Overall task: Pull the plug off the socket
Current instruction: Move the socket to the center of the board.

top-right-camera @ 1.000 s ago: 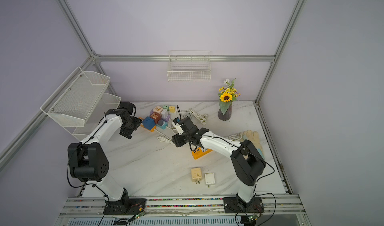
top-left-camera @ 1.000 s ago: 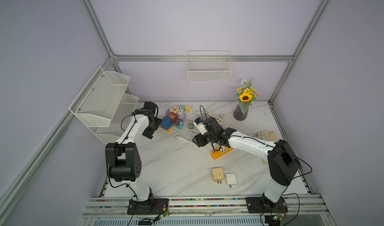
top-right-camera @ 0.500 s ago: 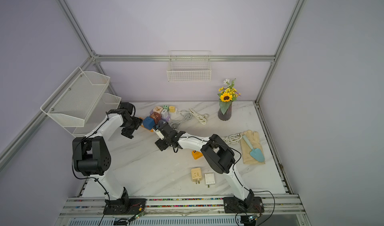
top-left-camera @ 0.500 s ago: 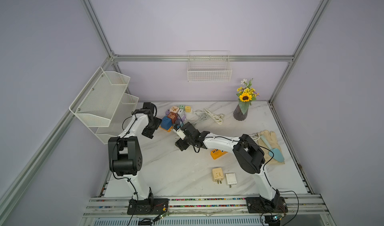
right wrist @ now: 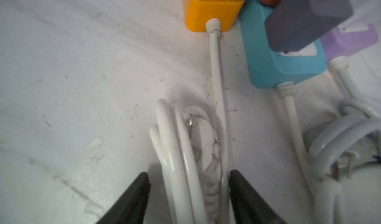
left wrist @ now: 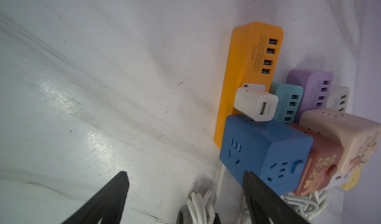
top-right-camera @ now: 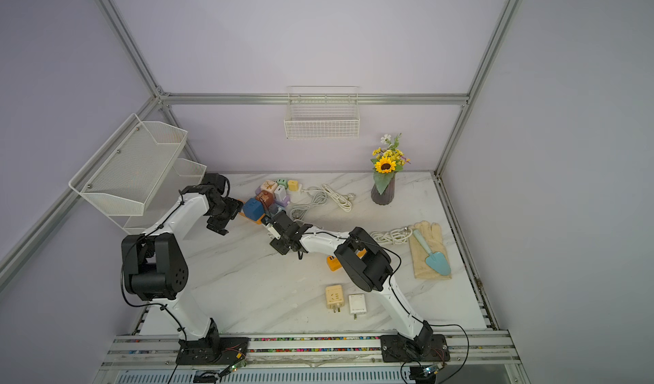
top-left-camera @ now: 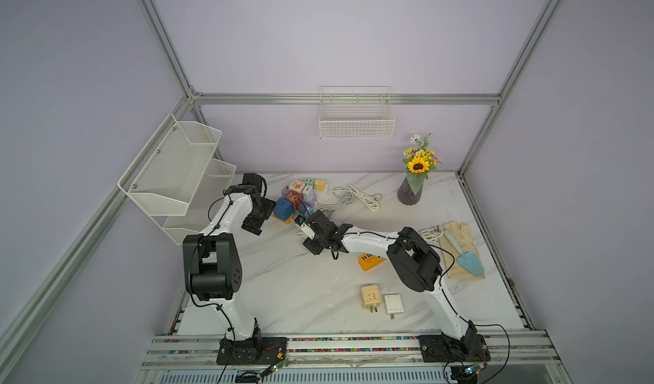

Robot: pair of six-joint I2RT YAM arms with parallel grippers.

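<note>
In both top views the blue cube plug (top-left-camera: 283, 207) sits on the orange power strip (top-left-camera: 279, 219) at the far left of the marble table (top-left-camera: 283, 293), packed among other coloured cubes and strips. Loose white cords (top-left-camera: 354, 198) trail beside them. A second orange block (top-left-camera: 368, 261) lies partly under the right forearm. Nearer the front a cream adapter (top-left-camera: 369, 295) and a white adapter (top-left-camera: 393, 303) lie side by side. A glove (top-left-camera: 460, 248) with a teal trowel (top-left-camera: 469, 260) on it lies at the right, and a vase of flowers (top-left-camera: 410, 191) stands at the back. The left arm bends low, the left gripper (top-left-camera: 263, 221) just beside the cube. The right arm stretches flat across the table, the right gripper (top-left-camera: 300, 219) next to the cluster. Lilac walls carry a wire basket (top-left-camera: 355, 120) and a mesh shelf (top-left-camera: 177, 173)

In the left wrist view the left gripper (left wrist: 185, 176) is released, with table, a coiled white cord and the right gripper's fingertips showing between its fingers. One fingertip (left wrist: 249, 177) overlaps the blue cube's corner; contact cannot be told. A white USB charger (left wrist: 255, 104) stands plugged into the same strip just beside the cube, with a teal strip (left wrist: 288, 101) alongside

In the right wrist view the right gripper (right wrist: 188, 176) has its jaws apart astride a coiled white cord (right wrist: 179, 150). Table shows between one finger and the cord, so nothing is clamped. The orange strip's cable end lies ahead
</note>
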